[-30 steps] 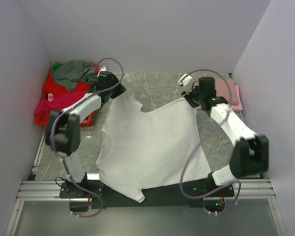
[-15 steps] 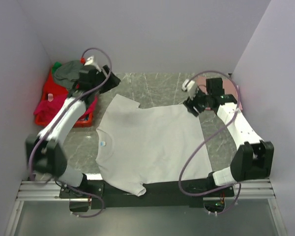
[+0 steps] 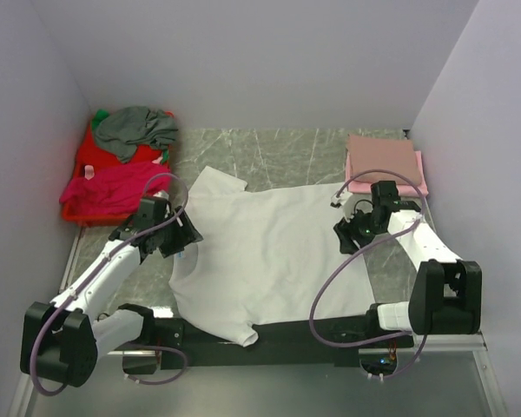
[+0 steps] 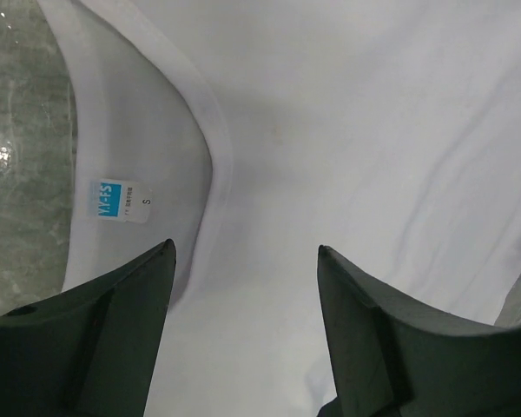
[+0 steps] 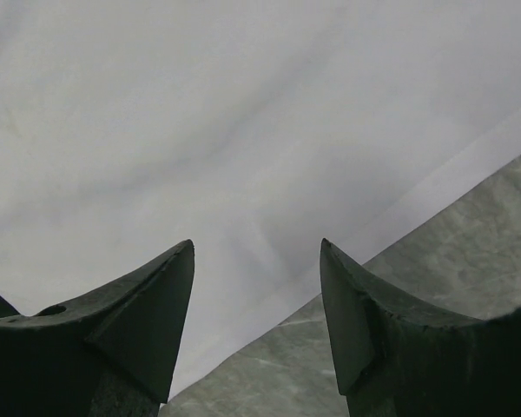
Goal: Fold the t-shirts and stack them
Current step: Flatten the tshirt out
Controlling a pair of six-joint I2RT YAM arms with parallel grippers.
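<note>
A white t-shirt (image 3: 265, 252) lies spread flat on the marble table, its collar to the left and its hem to the right. My left gripper (image 3: 184, 236) is open just above the collar; the left wrist view shows the collar band (image 4: 215, 139) and the light-blue neck label (image 4: 115, 201) between and ahead of its fingers. My right gripper (image 3: 346, 233) is open over the shirt's hem edge (image 5: 434, 182), empty. A folded pale pink t-shirt (image 3: 384, 162) lies at the back right.
A red plastic basket (image 3: 85, 184) at the back left holds a grey tee (image 3: 139, 130) and a magenta tee (image 3: 108, 184), with a bit of green showing. Walls close in on the left, back and right. The shirt's near sleeve (image 3: 234, 330) hangs over the front rail.
Both grippers have let go of the white shirt, which dropped flat. The left arm swung from the back left down to the collar. The right arm drew back to the hem.
</note>
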